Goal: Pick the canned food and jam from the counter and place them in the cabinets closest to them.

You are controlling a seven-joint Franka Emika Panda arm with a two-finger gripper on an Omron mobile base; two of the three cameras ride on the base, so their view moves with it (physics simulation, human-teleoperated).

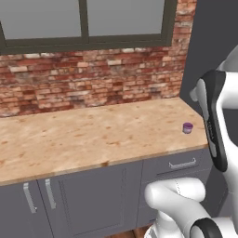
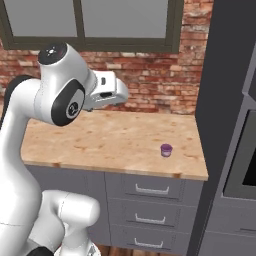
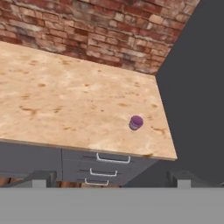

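Near the right end of the pale wood-look worktop (image 2: 115, 140) stands the jam (image 2: 166, 150), a small squat purple jar, upright and alone, with bare surface all around it. It sits towards the front edge, close to the tall dark grey unit (image 2: 225, 100) that closes off the worktop on that side, though not touching it. From the left base view the jar (image 1: 188, 128) shows just past the arm's upper link, and from the hand view it (image 3: 136, 123) lies slightly right of centre, above a stack of three grey drawers (image 3: 105, 168) with silver handles.

Behind the worktop runs a red brick wall (image 2: 145, 85), with a dark-framed window (image 2: 95, 25) above it. Below the worktop, left of the drawers, are grey cupboard doors (image 1: 88, 200) with vertical bar handles.

The white arm is raised high over the worktop, well apart from the jar. The tool (image 3: 111, 178) has its two dark fingertips (image 3: 41, 178) spread wide apart at the bottom of the hand view, with nothing between them.
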